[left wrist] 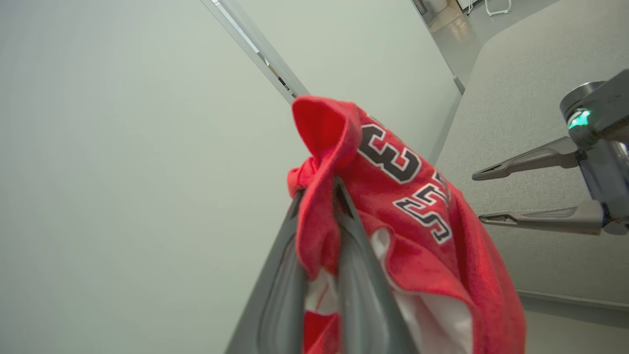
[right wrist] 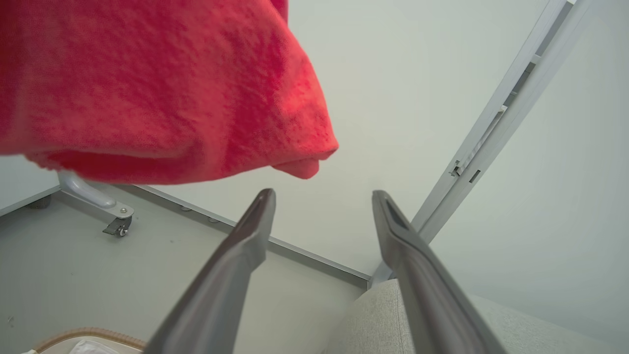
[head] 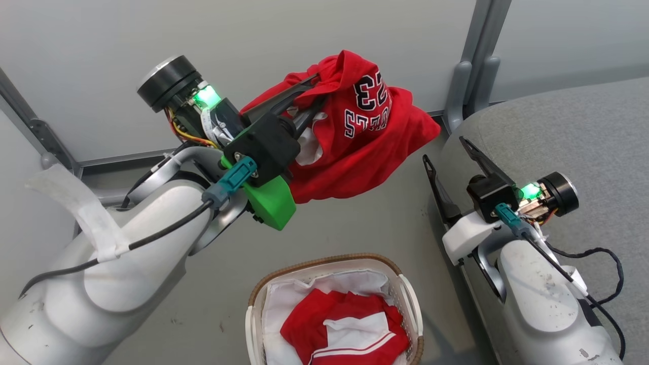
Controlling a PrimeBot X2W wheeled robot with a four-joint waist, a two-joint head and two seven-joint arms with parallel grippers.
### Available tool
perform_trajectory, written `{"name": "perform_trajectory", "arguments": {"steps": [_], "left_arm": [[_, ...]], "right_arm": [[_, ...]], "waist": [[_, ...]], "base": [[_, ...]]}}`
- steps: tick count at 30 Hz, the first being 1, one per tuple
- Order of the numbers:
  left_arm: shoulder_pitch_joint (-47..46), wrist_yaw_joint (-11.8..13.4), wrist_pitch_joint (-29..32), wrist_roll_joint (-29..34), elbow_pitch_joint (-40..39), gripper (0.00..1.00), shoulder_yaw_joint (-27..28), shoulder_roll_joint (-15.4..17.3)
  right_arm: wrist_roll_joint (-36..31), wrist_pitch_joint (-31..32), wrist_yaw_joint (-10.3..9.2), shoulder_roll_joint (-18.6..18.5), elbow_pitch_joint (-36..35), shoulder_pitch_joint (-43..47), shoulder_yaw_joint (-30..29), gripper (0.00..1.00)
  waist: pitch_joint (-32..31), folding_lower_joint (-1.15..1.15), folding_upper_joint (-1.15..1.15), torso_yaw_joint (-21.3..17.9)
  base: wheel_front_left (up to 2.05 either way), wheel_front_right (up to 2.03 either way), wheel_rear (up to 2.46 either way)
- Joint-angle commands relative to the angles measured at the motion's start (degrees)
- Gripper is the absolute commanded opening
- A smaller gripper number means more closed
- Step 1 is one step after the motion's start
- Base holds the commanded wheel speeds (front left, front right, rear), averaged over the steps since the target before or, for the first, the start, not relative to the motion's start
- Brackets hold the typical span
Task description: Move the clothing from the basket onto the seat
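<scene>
now left end effector [left wrist: 318,194] clamps one jersey [head: 365,137]; right end effector [head: 443,148] apart; one garment [head: 329,319] in basket [head: 324,261].

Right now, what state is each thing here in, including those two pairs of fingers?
jersey, bunched, hanging in the air.
left fingers, shut on the jersey.
right fingers, open, holding nothing.
basket, upright, not yet emptied.
second red garment, crumpled inside the basket.
seat, jersey not yet on it.
</scene>
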Motion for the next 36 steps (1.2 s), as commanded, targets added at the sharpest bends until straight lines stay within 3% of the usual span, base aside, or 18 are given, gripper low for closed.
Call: {"name": "perform_trajectory", "arguments": {"steps": [1,6,13,23,24,25,26,27,28,35,36], "left_arm": [[0.2,0.2,0.1,-0.1,-0.4,0.0,-0.1,0.0],[0.0,0.2,0.3,-0.3,-1.5,0.0,-0.8,-0.4],[0.9,0.3,0.2,-0.8,-1.4,0.0,-1.4,0.2],[1.4,0.5,-0.4,-1.6,-0.1,0.0,-1.7,0.3],[1.6,0.5,-0.4,-1.8,0.1,0.0,-1.7,0.4],[1.7,0.6,-0.5,-1.9,0.4,0.0,-1.7,0.4],[1.8,0.6,-0.7,-2.0,0.7,0.0,-1.7,0.5],[1.9,0.6,-0.8,-2.2,0.9,0.0,-1.7,0.6],[2.1,0.8,-0.7,-2.4,1.2,0.0,-1.7,0.7],[3.5,1.6,-1.9,-3.5,3.3,0.0,-1.0,1.5],[3.9,2.0,-2.2,-3.8,3.7,0.07,-0.7,1.6]], "right_arm": [[-0.7,-0.1,-0.06,-0.2,1.0,-1.1,0.4,1.0],[-1.5,-0.1,-0.06,-0.2,2.0,-4.2,2.0,1.0],[-0.4,-0.1,-0.06,-0.2,-3.8,-5.6,4.2,1.0],[2.8,-0.1,-0.07,-0.3,-6.7,-7.4,15.2,1.0],[3.2,-0.1,-0.07,-0.3,-6.8,-7.5,15.9,0.49],[3.3,-0.1,-0.07,-0.2,-6.9,-7.6,16.2,0.4],[3.5,-0.1,-0.07,-0.2,-7.1,-7.9,16.5,0.19],[3.6,-0.1,-0.07,-0.2,-7.2,-8.0,16.6,0.06],[3.6,-0.1,-0.07,-0.2,-7.3,-8.1,16.8,0.0],[4.3,-0.1,-0.07,-0.4,-7.5,-7.5,15.7,0.0],[4.4,-0.1,-0.07,-0.3,-7.4,-7.3,15.3,0.0]], "waist": [[0.0,0.0,0.1,0.2],[0.1,0.0,0.1,0.9],[0.2,0.0,0.1,1.3],[0.4,0.0,0.1,0.7],[0.5,0.0,0.1,0.7],[0.5,0.0,0.1,0.7],[0.6,0.0,0.1,0.7],[0.7,0.0,0.1,0.7],[0.8,0.0,0.1,0.7],[1.6,0.0,0.1,0.3],[1.7,0.0,0.1,0.2]], "base": [[0.0,0.0,0.0],[0.0,0.0,0.0],[0.0,0.0,0.0],[0.0,0.0,0.0],[0.0,0.0,0.0],[0.0,0.0,0.0],[0.0,0.0,0.0],[0.0,0.0,0.0],[0.0,0.0,0.0],[0.0,0.0,0.0],[0.0,0.0,0.0]]}}
